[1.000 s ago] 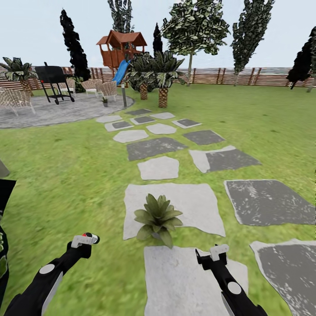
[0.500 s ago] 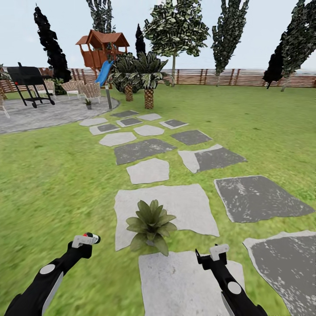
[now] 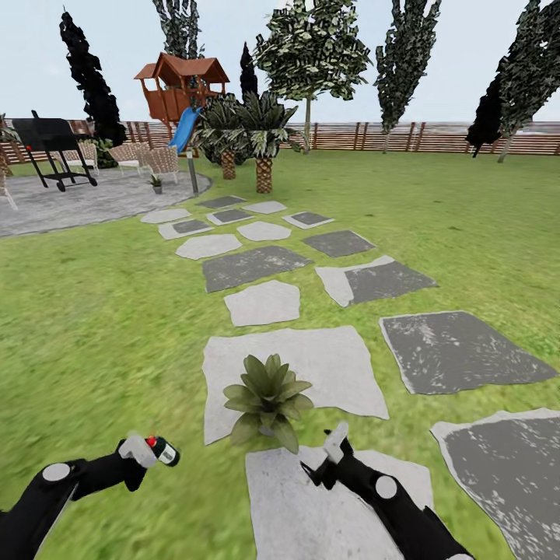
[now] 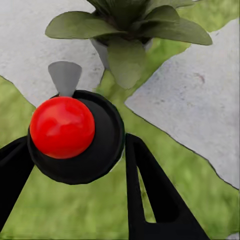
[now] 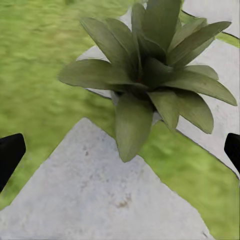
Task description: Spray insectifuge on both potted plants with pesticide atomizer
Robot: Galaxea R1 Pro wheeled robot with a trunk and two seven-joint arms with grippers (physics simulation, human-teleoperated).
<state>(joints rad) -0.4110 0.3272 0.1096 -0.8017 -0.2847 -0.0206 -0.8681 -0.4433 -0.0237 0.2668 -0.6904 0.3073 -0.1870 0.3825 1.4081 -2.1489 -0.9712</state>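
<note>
We see the left end effector [image 3: 152, 451] clamped on the pesticide atomizer [image 3: 163, 450], a dark bottle with a red cap that points toward the near potted plant [image 3: 267, 398]. In the left wrist view the bottle [image 4: 75, 136] sits gripped between the two black fingers [image 4: 150, 190]. That plant stands at the edge of a pale stepping stone [image 3: 327, 365], just beside the grass. The right end effector [image 3: 333, 451] hovers close to the plant, its fingers [image 5: 10, 156] spread wide apart. A second small potted plant [image 3: 156, 183], possibly the other target, shows far off on the paved patch [image 3: 70, 206]
</note>
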